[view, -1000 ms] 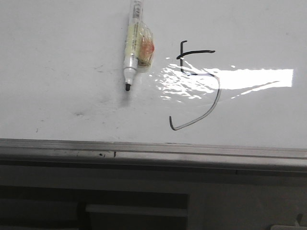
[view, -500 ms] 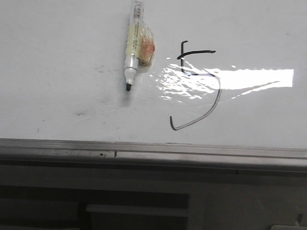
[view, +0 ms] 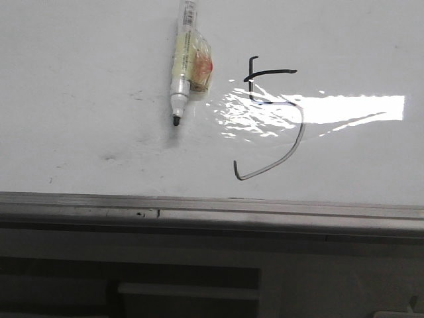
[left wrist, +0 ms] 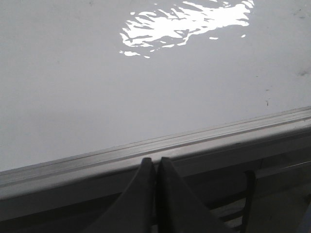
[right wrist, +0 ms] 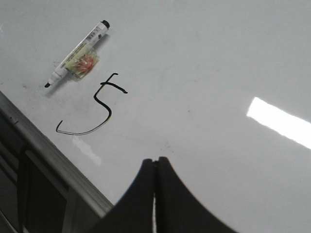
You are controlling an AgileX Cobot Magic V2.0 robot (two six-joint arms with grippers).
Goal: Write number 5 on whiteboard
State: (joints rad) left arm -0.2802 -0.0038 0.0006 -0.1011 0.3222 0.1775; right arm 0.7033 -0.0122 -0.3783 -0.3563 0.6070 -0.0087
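We find the number 5 (view: pixel 271 119) drawn on the whiteboard (view: pixel 79 53), right of an uncapped marker (view: pixel 182 63) lying loose. We judge the marker light, stiff and smooth, liable to roll; take it at mid-barrel by the taped pad. The left tool (left wrist: pixel 155 162) and right tool (right wrist: pixel 155 162) are both closed and empty. The board is glossy with glare and smudges, its grey edge rail (view: pixel 212 205) nearest us.

Looked like a lab or office-type robot workspace: flat glossy whiteboard (view: pixel 79 99) with grey metal edge rail (view: pixel 212 205), loose uncapped marker (view: pixel 183 63), plain grey cabinet panels (view: pixel 189 291) below. Exact room type unclear.
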